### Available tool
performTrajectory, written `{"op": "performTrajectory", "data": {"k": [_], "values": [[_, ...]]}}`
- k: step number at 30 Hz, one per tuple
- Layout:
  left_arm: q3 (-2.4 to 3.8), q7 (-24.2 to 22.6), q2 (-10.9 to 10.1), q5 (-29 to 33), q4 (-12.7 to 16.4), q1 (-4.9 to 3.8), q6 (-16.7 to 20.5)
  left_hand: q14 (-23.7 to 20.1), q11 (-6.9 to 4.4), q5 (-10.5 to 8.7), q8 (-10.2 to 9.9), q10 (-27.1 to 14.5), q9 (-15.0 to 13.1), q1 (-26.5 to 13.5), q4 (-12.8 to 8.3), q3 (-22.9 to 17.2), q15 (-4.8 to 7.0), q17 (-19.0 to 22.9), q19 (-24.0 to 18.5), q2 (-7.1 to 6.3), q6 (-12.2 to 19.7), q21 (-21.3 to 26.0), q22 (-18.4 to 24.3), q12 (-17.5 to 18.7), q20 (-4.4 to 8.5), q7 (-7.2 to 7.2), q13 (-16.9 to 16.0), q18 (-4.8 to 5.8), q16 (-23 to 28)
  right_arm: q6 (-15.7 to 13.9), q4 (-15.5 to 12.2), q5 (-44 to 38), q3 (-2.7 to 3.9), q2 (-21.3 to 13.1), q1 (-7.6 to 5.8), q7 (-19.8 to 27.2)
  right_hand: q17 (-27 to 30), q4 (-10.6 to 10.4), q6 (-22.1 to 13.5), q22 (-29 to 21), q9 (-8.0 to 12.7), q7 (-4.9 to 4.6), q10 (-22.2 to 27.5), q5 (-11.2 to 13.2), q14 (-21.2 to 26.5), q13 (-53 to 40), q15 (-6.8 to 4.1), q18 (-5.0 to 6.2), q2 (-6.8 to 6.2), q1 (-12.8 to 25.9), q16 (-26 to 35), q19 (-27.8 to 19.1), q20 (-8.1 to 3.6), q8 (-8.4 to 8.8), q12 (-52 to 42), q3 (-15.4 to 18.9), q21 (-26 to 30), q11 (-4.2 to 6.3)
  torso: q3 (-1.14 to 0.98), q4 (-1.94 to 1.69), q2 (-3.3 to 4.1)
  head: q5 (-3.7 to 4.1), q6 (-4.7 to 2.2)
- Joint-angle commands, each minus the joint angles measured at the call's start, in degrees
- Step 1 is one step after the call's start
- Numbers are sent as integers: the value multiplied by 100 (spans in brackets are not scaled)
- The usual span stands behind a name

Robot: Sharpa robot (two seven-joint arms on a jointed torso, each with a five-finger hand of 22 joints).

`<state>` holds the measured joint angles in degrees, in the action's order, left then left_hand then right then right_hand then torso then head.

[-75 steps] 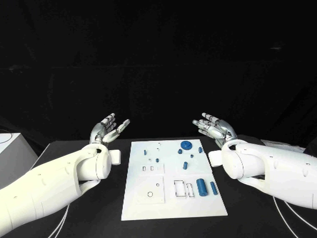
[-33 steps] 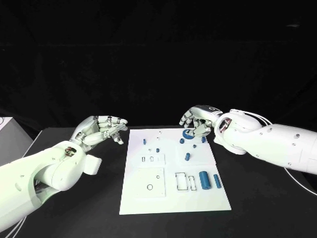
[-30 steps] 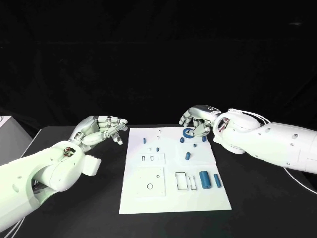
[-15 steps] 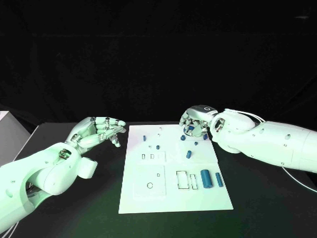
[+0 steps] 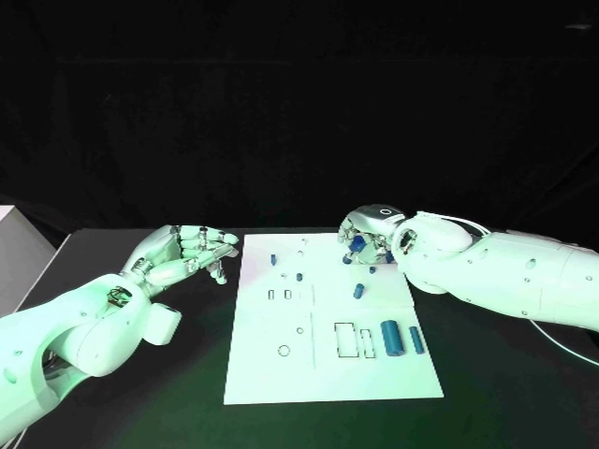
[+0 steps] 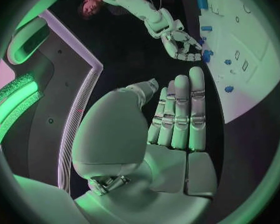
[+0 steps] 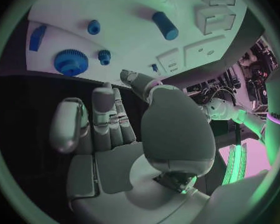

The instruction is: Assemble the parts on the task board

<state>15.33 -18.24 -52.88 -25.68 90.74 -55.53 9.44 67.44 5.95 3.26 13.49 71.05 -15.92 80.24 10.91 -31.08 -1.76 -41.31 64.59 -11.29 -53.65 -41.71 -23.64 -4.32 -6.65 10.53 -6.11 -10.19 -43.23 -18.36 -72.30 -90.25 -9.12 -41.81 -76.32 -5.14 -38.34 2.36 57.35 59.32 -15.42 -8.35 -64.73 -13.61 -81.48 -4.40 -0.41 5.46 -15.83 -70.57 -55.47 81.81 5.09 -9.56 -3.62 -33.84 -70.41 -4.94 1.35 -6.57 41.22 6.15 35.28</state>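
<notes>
Right hand (image 5: 367, 238), fingers apart and empty, hovers above the blue gear (image 7: 70, 62) at the board's (image 5: 330, 374) far edge: lower squarely, pinch the rim evenly; left hand (image 5: 181, 253) idles empty.

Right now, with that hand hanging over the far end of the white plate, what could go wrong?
The right hand hovers at the task board's far edge, close above the blue gear and small blue pegs. Coming down slightly off, its fingers might knock a peg over or push the gear off the edge. The left hand is beside the board, holding nothing, so it wouldn't steady anything.
</notes>
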Motion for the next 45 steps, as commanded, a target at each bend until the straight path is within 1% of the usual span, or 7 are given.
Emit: {"op": "performTrajectory", "data": {"k": [1,2,3,4,7,20,45], "values": [[5,-14,12,-183,25,7,-172,-52,15,-13,-24,-37,-8,-53,-10,-36,4,6,-55,-13,30,-39,-13,36,-6,-5,2,-10,37,-24,29,-93,-1,7,18,-134,203,9,12,-1135,-18,-7,78,3,161,-22,0,267,33,-45,199,-348,0,14,-47,118,831,-7,13,-20,40,12,-5],[5,-13,13,-196,24,9,-181,-59,19,-13,-29,-45,-11,-61,-9,-39,0,9,-67,-19,39,-51,-22,39,-9,0,3,-11,48,-32,40,-88,-2,8,26,-131,-118,8,15,-280,-22,-5,20,3,88,-51,-4,97,34,-53,-25,-71,-3,22,-93,143,271,4,16,-23,48,13,-1],[5,-12,12,-206,22,10,-190,-59,19,-13,-29,-45,-11,-61,-9,-39,0,9,-67,-19,39,-51,-22,39,-9,0,3,-11,48,-49,43,-102,-2,7,32,-131,-114,8,14,-175,-23,-5,12,5,102,-58,-4,76,28,-52,-14,-32,-4,24,-101,151,200,5,16,-23,55,15,-3],[5,-11,11,-219,18,11,-198,-66,22,-12,-32,-53,-15,-64,-9,-48,-2,12,-78,-18,44,-63,-30,42,-13,2,4,-11,59,-74,41,-131,-2,5,38,-135,13,-4,5,488,-25,4,-73,2,277,-102,-4,-52,4,-34,179,163,-2,40,-160,177,-248,22,18,-25,63,17,-4],[6,-7,5,-262,-1,13,-219,-73,23,-12,-35,-58,-18,-64,-11,-55,-4,14,-86,-16,49,-72,-37,44,-15,2,5,-12,69,-109,25,-199,-3,1,57,-141,-672,-34,137,1735,-71,84,-561,-149,-1,-296,-87,-280,-24,13,-335,493,-73,0,-384,32,-1112,132,20,-24,99,6,-15],[6,17,3,-317,-63,21,-288,-92,35,-12,-48,-84,-29,-92,-1,-72,-14,27,-121,-19,69,-105,-61,51,-25,12,10,-14,110,-148,35,-561,-3,14,95,-316,-87,-5,200,2151,-110,88,-497,-212,74,-384,-91,-358,-20,9,55,586,-88,-10,-294,-127,-1392,125,29,-32,205,27,-64],[6,82,-23,-330,-123,23,-313,-105,45,-13,-59,-108,-40,-122,15,-86,-24,39,-151,-18,87,-131,-80,55,-36,22,15,-16,149,-253,3,-620,0,-31,91,-455,-20,-12,203,2148,-132,45,-489,-87,62,-427,-69,-354,-56,74,77,575,-69,-1,-244,-186,-1395,95,47,-38,332,27,-108]]}}
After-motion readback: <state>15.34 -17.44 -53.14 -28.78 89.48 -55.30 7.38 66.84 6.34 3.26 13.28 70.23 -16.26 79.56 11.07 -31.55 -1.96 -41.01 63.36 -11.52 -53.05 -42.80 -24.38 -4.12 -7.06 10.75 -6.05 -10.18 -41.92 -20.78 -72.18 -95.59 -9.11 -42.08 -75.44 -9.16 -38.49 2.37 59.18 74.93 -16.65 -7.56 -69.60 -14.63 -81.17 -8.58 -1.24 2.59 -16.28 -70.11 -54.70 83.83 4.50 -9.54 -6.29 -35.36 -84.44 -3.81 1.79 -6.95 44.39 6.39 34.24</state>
